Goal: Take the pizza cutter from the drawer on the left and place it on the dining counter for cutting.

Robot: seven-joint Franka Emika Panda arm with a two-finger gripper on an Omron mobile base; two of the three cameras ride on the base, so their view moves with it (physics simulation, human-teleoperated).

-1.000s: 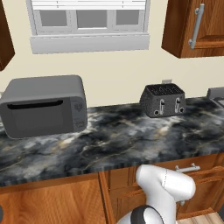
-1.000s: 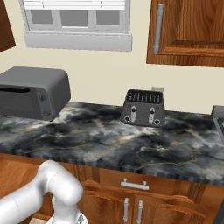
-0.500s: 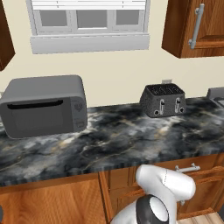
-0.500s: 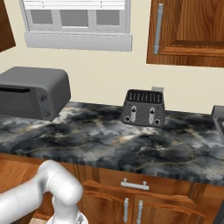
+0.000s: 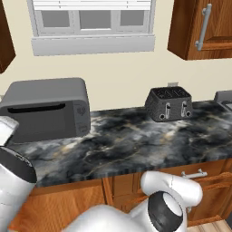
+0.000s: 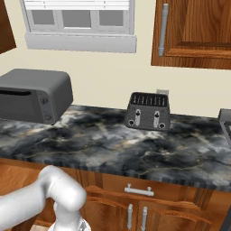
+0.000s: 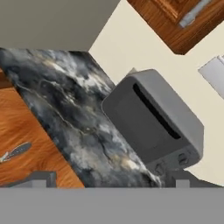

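Note:
My gripper (image 7: 113,180) is open, and nothing lies between its two dark fingertips (image 7: 41,178) at the bottom of the hand view. It points at the grey microwave (image 7: 153,122) and the marbled wall counter (image 7: 65,100). A reddish wood cabinet door with an upright silver bar handle (image 6: 139,190) sits shut under that counter. The pizza cutter is hidden. The dining counter is out of view. My white arm (image 5: 167,204) bends low in front of the cabinets.
On the wall counter (image 5: 136,140) stand a grey microwave (image 5: 45,108) at the left and a dark toaster (image 5: 168,104) at the right. A window and upper cabinets (image 6: 194,31) hang above. A silver handle (image 7: 15,151) shows on the wood front in the hand view.
A white arm link has swung into the left edge of the left base view, and the elbow has dropped a little. The counter and its appliances have not moved.

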